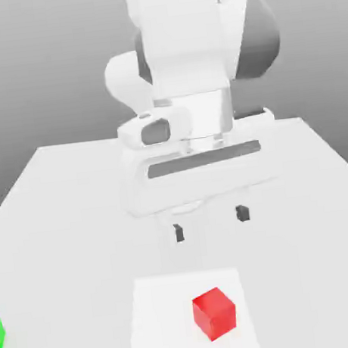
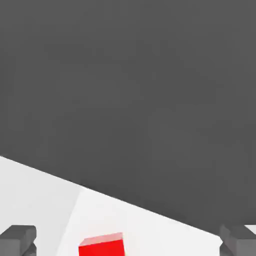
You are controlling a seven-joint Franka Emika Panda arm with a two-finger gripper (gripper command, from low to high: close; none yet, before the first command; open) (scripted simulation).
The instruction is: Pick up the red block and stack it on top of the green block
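The red block [image 1: 214,312] is a small bright red cube resting on a pale square patch of the table, near the front. In the hand view the red block [image 2: 101,246] lies between the two dark fingertips, farther out along the table. My gripper [image 1: 211,223] hangs open above the table, behind the red block and well clear of it, with nothing between its fingers. The green block [image 1: 0,334] shows only as a sliver at the exterior view's left edge, far from the gripper.
The white table [image 1: 60,220] spreads wide around the arm. A lighter square patch [image 1: 160,323] marks the front middle. The arm's bulky white body [image 1: 188,69] rises behind the gripper. Beyond the table's edge the hand view has dark grey background [image 2: 128,75].
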